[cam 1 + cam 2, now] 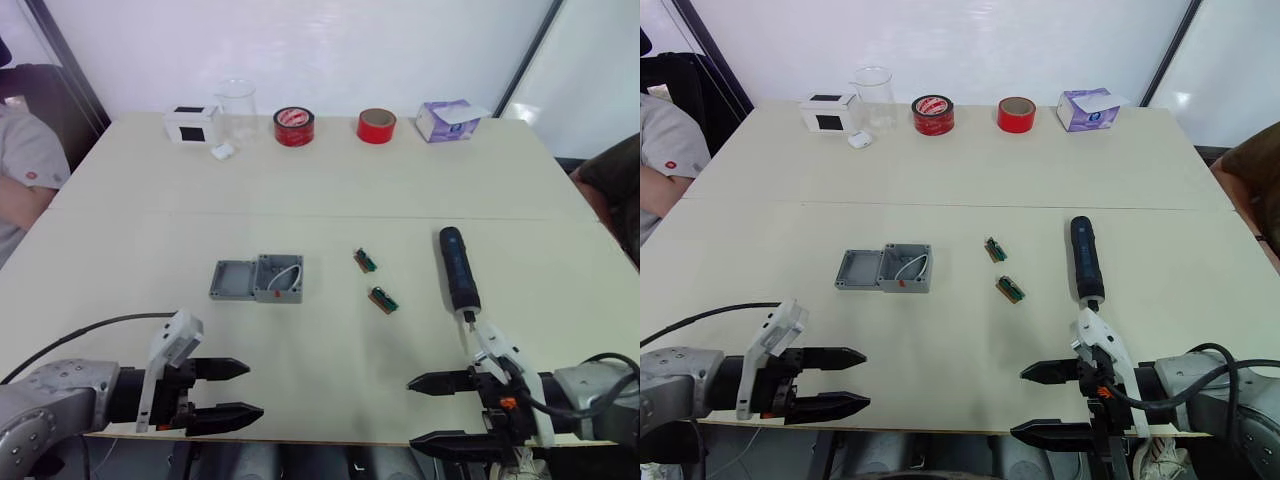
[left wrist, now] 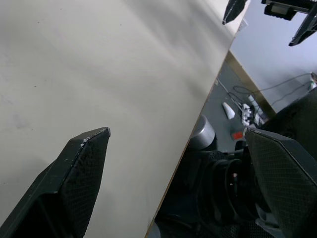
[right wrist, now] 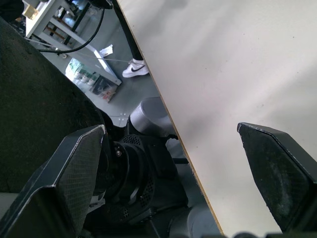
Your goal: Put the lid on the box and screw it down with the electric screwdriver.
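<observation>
The grey box (image 1: 281, 278) with white wire inside sits near the table's middle. The flat grey lid (image 1: 231, 280) lies touching its left side, underside up. To the right lies the dark electric screwdriver (image 1: 458, 267), bit end toward me. My left gripper (image 1: 246, 390) hovers open at the table's near edge, left of centre and well short of the box. My right gripper (image 1: 412, 412) is open at the near edge, just in front of the screwdriver's bit. Both are empty.
Two small green circuit boards (image 1: 383, 299) lie between box and screwdriver. Along the far edge stand a white-and-black cube (image 1: 191, 124), a clear beaker (image 1: 236, 111), two red tape rolls (image 1: 294, 126), and a tissue box (image 1: 447, 120). A person (image 1: 22, 170) sits at left.
</observation>
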You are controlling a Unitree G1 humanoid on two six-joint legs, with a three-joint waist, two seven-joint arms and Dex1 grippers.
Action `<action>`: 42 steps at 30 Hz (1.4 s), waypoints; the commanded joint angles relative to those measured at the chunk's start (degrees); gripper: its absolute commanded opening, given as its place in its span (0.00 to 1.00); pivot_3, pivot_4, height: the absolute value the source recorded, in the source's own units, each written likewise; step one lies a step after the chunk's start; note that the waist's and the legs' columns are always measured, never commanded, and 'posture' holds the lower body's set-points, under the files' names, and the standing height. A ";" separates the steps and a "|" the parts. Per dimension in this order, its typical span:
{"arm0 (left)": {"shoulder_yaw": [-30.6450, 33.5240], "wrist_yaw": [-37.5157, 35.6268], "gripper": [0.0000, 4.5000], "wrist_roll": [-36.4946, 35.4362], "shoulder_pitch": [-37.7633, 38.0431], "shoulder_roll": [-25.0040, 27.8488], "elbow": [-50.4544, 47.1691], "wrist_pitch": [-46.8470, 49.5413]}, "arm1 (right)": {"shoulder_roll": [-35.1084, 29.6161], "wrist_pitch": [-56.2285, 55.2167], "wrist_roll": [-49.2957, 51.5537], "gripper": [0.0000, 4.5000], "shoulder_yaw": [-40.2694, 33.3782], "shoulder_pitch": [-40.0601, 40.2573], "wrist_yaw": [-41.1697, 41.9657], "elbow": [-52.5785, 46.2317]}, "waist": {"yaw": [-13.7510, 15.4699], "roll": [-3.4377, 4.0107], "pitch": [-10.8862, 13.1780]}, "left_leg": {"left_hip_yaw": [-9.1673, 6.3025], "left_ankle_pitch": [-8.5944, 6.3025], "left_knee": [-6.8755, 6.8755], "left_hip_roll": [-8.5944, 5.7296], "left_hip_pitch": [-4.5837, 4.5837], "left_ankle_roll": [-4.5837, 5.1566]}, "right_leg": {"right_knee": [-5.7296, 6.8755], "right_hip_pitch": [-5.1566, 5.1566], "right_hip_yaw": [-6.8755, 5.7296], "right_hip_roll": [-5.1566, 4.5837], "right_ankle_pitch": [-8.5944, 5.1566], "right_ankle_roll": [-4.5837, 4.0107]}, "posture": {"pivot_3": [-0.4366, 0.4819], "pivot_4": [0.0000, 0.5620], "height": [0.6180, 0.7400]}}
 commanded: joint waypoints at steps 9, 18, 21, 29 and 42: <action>0.82 0.80 0.99 -1.59 -1.11 -0.05 0.23 0.37 | 0.70 -0.68 -0.40 1.00 1.48 -1.18 -1.95 -0.20 | 0.02 0.00 0.00 | 0.00 0.00 0.01 0.00 0.01 0.00 | 0.01 0.01 0.00 0.01 0.00 0.00 | 0.48 0.27 1.00; -0.61 4.38 0.99 -0.29 -2.88 -1.62 0.80 0.05 | 4.35 0.37 4.44 1.00 -0.39 -5.06 -7.08 1.61 | -0.05 -0.01 -0.03 | -0.01 0.00 0.02 -0.02 0.02 0.00 | 0.02 0.03 0.02 0.02 0.01 0.00 | 0.48 0.27 1.00; -0.26 10.41 0.99 -0.29 -5.85 -3.69 1.97 1.33 | 5.62 2.14 10.90 1.00 -1.90 -8.61 -15.51 1.41 | -0.06 -0.01 -0.03 | -0.01 0.00 0.02 -0.01 0.03 0.00 | 0.04 0.03 0.03 0.03 0.01 0.01 | 0.48 0.27 1.00; -10.55 -0.22 0.99 11.00 -32.21 7.63 14.08 -2.95 | 6.68 0.05 15.95 1.00 0.03 -21.80 -27.25 -0.51 | 0.34 -0.09 -0.03 | -0.09 0.02 0.12 -0.19 0.03 -0.01 | 0.14 0.07 -0.02 0.10 0.02 0.00 | 0.48 0.27 1.00; -45.12 -33.75 0.99 46.92 -65.60 1.00 32.68 -32.75 | 5.91 -3.55 -8.62 1.00 19.04 -30.53 -26.83 -3.21 | 0.01 -0.08 -0.04 | 0.22 -0.06 0.08 -0.41 -0.23 0.14 | 0.01 -0.11 0.11 0.02 0.03 0.03 | 0.48 0.27 1.00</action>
